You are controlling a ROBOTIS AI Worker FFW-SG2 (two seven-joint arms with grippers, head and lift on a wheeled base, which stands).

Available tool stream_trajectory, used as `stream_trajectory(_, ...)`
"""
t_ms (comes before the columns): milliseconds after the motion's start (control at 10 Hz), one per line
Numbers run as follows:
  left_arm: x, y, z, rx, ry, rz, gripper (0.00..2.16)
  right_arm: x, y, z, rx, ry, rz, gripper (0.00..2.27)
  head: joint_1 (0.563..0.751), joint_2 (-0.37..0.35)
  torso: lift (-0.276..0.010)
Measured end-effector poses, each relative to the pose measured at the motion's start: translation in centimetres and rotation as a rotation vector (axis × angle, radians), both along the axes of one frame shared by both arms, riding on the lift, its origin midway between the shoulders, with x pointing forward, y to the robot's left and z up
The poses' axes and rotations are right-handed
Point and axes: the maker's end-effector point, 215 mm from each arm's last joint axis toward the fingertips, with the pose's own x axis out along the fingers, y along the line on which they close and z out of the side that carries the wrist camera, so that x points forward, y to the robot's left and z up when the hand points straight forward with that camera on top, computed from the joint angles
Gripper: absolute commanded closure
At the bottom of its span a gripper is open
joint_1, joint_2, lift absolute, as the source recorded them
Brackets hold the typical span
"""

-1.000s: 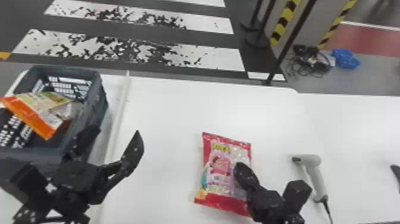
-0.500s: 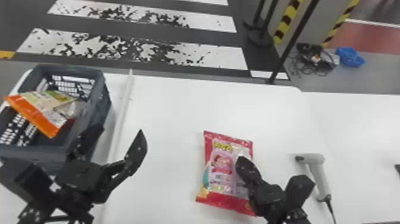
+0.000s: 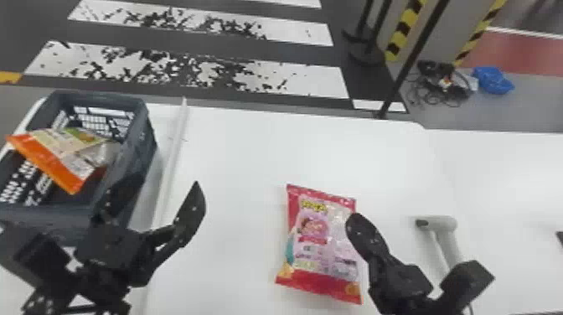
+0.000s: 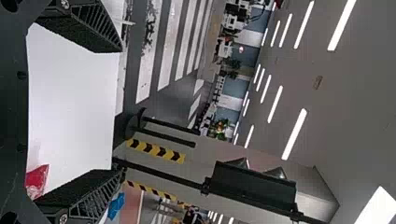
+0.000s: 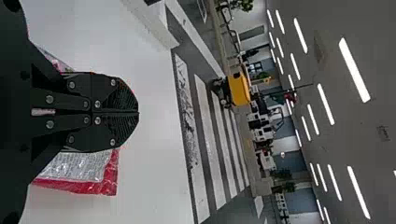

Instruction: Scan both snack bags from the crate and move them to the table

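The red-and-pink snack bag (image 3: 320, 255) is laid on the table (image 3: 251, 155), partly hidden by the right gripper (image 3: 356, 220), its fingers pressed together; the orange bag (image 3: 63, 155) is held by the crate (image 3: 145, 140); beside it, the left gripper (image 3: 159, 184) is spread wide.

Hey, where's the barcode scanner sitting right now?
In the head view, the scanner lies on the white table on the robot's right side, to the right of the pink and red snack bag.
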Motion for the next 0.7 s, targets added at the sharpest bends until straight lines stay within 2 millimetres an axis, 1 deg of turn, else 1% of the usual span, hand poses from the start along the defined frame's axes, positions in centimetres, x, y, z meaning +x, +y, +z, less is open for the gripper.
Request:
stream_trajectory(100,0.0,-0.1,0.0,-0.001,0.001,-0.001,0.07,-0.8,1.3,0.6,0.036,0.006,0.013,2.25,0.695,-0.147,-0.087)
stream_trajectory(300,-0.1,-0.3,0.0,-0.004,0.001,-0.005,0.07,-1.7,5.2,0.1,0.092,0.034,0.060,2.25,0.695,-0.087,-0.087)
stream_trajectory(400,-0.1,-0.4,-0.1,-0.005,0.002,-0.006,0.07,-1.8,7.2,-0.5,0.107,0.056,0.085,2.25,0.695,-0.049,-0.087)
stream_trajectory(500,-0.3,-0.4,-0.1,-0.002,0.004,-0.007,0.07,-1.7,9.3,-1.5,0.120,0.085,0.108,2.25,0.695,-0.029,-0.087)
stream_trajectory(600,-0.4,-0.3,0.0,0.002,0.003,-0.009,0.07,-1.3,10.9,-2.3,0.122,0.102,0.125,2.25,0.695,0.007,-0.087)
stream_trajectory(700,-0.6,-0.1,0.1,0.007,0.003,-0.007,0.07,-0.9,12.2,-3.5,0.120,0.129,0.141,2.25,0.695,0.035,-0.087)
